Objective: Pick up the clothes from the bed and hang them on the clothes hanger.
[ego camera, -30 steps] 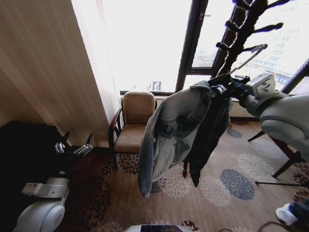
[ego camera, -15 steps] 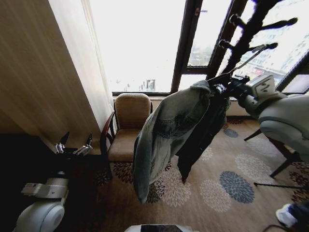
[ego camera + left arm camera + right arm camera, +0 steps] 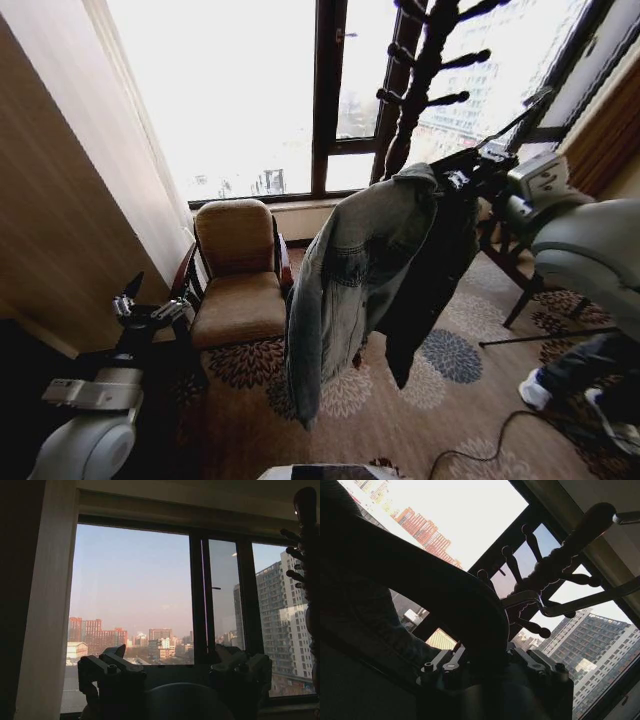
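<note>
Two grippers show: the left gripper (image 3: 152, 303) waits low at the robot's left with its fingers spread wide and empty, and the right gripper (image 3: 478, 165) is raised at the right, clamped on the clothes hanger (image 3: 520, 112). From that hanger the denim jacket (image 3: 350, 270) hangs in the air above the patterned carpet (image 3: 460, 400). Farther back stand an armchair (image 3: 235, 275), a dark coat stand (image 3: 420, 80) and a bright window (image 3: 230, 90).

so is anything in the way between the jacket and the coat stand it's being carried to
Nothing visible blocks it. The right gripper holds the denim jacket up on its hanger, and the dark wooden coat stand rises just behind, with only open air between. The armchair sits off to the robot's left, and the left gripper waits low.
</note>
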Controlling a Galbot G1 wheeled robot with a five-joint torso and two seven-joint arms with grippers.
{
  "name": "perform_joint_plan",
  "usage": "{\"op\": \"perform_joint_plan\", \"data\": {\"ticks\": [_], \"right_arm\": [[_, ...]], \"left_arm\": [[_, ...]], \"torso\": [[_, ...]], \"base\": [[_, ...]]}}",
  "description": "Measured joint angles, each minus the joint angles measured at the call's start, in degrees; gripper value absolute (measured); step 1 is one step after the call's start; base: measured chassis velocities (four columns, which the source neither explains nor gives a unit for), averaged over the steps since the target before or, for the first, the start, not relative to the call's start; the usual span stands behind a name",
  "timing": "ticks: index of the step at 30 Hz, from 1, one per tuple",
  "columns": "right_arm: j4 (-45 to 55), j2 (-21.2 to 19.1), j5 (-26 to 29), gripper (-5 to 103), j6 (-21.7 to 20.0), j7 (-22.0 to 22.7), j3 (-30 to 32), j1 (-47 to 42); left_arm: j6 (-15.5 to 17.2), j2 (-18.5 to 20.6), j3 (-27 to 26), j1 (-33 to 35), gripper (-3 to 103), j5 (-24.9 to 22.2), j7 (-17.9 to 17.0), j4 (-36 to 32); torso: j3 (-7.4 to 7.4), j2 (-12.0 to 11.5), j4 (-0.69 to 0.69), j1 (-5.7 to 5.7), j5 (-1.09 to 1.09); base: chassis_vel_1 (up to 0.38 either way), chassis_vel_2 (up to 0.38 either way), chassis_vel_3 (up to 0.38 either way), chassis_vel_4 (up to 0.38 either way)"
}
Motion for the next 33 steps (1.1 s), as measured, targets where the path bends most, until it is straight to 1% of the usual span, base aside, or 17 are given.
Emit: {"op": "perform_joint_plan", "data": {"ticks": [6, 11, 17, 25, 33], "right_arm": [[0.4, 0.0, 0.2, 26, 0.0, 0.0, 0.0, -0.3], [0.4, 0.3, 0.7, 26, 0.0, 0.1, 0.0, -0.4], [0.5, 0.3, 1.3, 26, 0.1, 0.5, 0.0, -0.7], [0.4, 0.1, 2.5, 26, 0.0, 1.5, 0.0, -0.7], [0.2, 0.1, 2.9, 26, -0.1, 2.2, 0.0, -0.8]], "left_arm": [[-0.1, 0.0, 0.1, -0.2, 100, 0.1, 0.0, 0.2], [0.8, 0.0, 0.2, 0.0, 100, 0.6, 0.2, -0.1], [0.0, 0.0, 0.7, 0.0, 100, 0.4, -0.1, 0.1], [-0.2, 0.2, 1.0, -0.1, 100, 0.6, -0.1, 0.6], [-0.2, 0.4, 1.1, -0.4, 100, 0.6, -0.1, 0.7]], "torso": [[-0.02, 0.0, -0.02, -0.06, -0.02], [-0.03, 0.0, -0.03, -0.08, 0.01], [-0.02, 0.0, -0.01, -0.05, 0.01], [-0.03, 0.0, -0.03, -0.07, 0.00], [-0.04, 0.0, -0.04, -0.09, 0.00]], "base": [[0.000, 0.000, 0.000, 0.000], [0.000, 0.000, 0.000, 0.000], [0.000, 0.000, 0.000, 0.000], [0.000, 0.000, 0.000, 0.000], [-0.139, 0.072, 0.149, -0.061]]}}
